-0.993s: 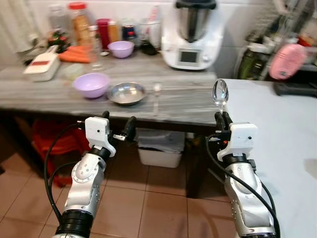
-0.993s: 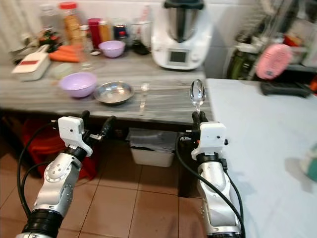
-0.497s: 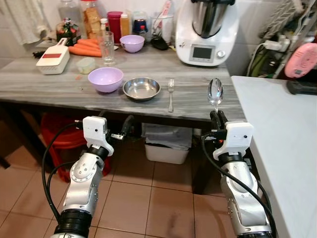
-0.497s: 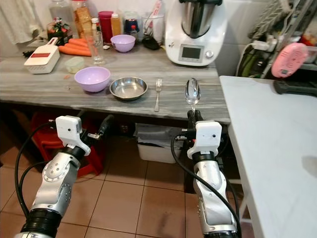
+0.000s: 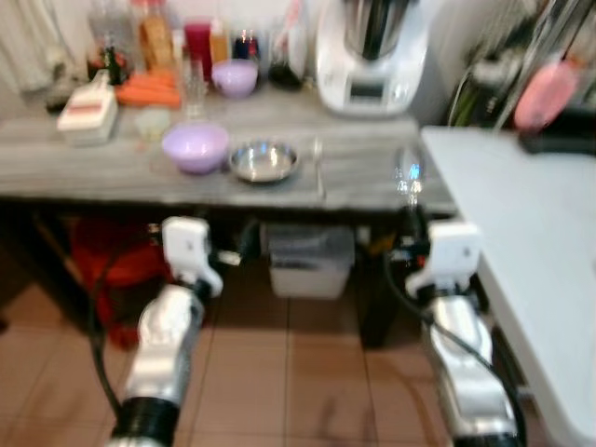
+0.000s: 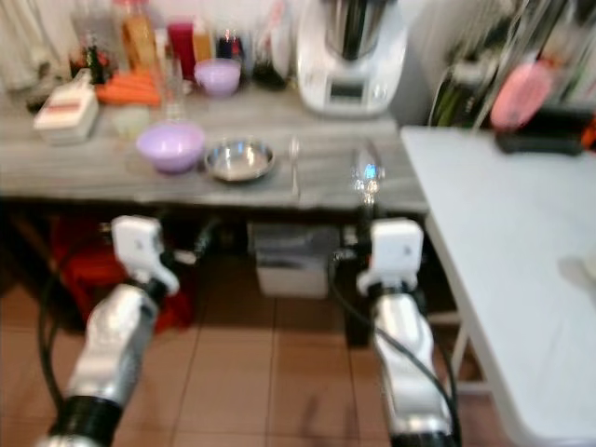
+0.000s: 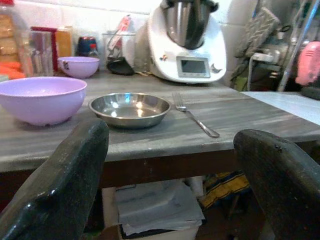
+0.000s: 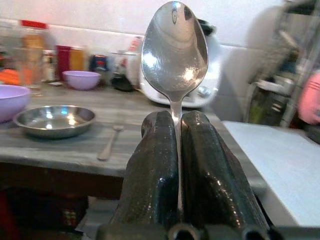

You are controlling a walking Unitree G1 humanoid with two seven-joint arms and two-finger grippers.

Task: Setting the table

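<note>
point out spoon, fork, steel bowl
spoon [image 8: 174, 52], right wrist view, on its bowl
fork [image 7: 195, 120], left wrist view, mid-handle
steel bowl [image 7: 129, 107], left wrist view, inner bottom

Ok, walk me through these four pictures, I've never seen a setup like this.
This is a walking humanoid robot with two silver arms. The two blurred pictures come from cameras in its head, looking down at a grey wooden counter. The other two come from cameras on each wrist. On the counter lie a lilac plastic bowl, a shallow steel dish and a steel fork, before a white kitchen machine. The right gripper is closed on an upright shiny metal spoon. The left gripper is open and holds nothing.
</note>
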